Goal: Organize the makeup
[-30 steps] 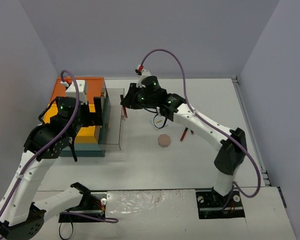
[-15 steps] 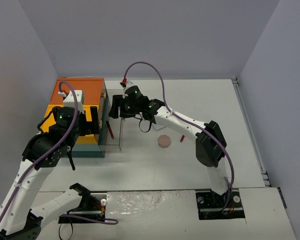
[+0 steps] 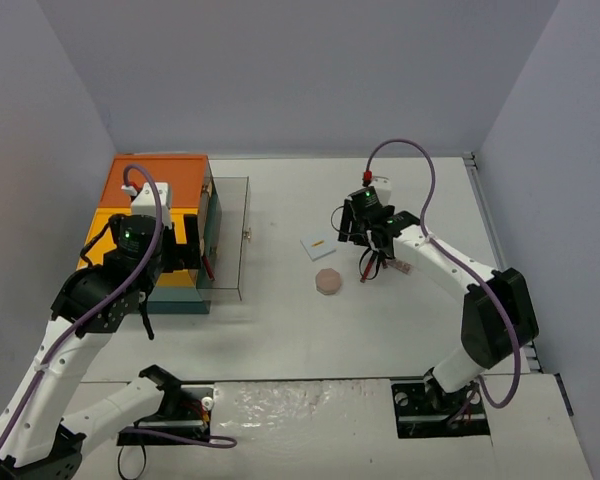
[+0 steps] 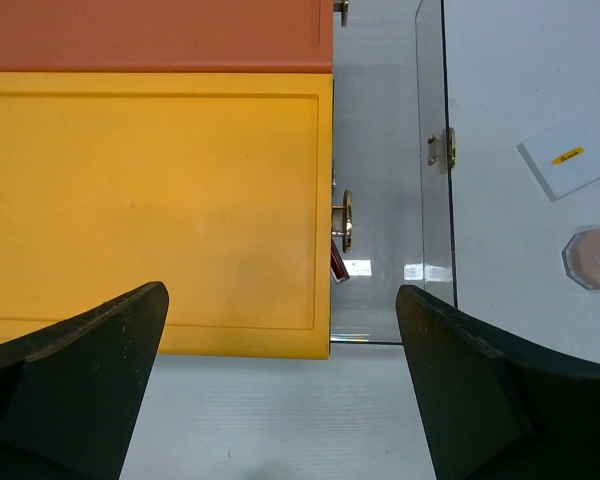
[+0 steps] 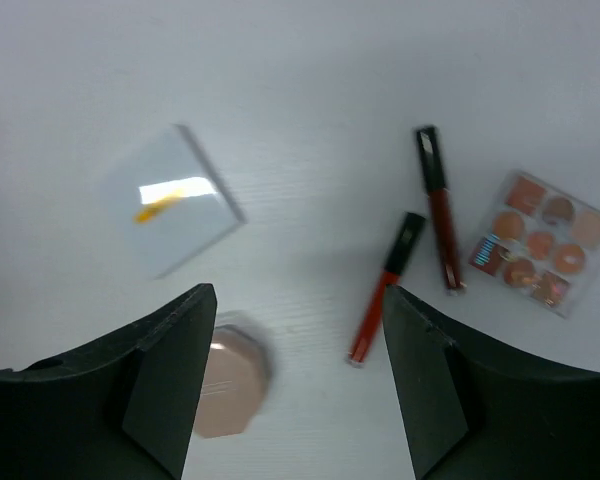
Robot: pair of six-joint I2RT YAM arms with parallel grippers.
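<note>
Two red tubes (image 5: 385,290) lie on the table (image 5: 280,80) just beside the palette (image 5: 542,243), with the white card (image 5: 170,212) and pink puff (image 5: 230,388) near them. Your right gripper (image 5: 300,390) hangs over them, fingers apart and empty. Your left gripper (image 4: 280,390) gapes wide above the yellow box lid (image 4: 150,200).

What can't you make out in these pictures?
- Right wrist view: pink compact blurred, partly behind the right gripper's jaw.
- Left wrist view: red item at the box, mostly hidden under its yellow top.
- Top view: palette too small for detail.
</note>
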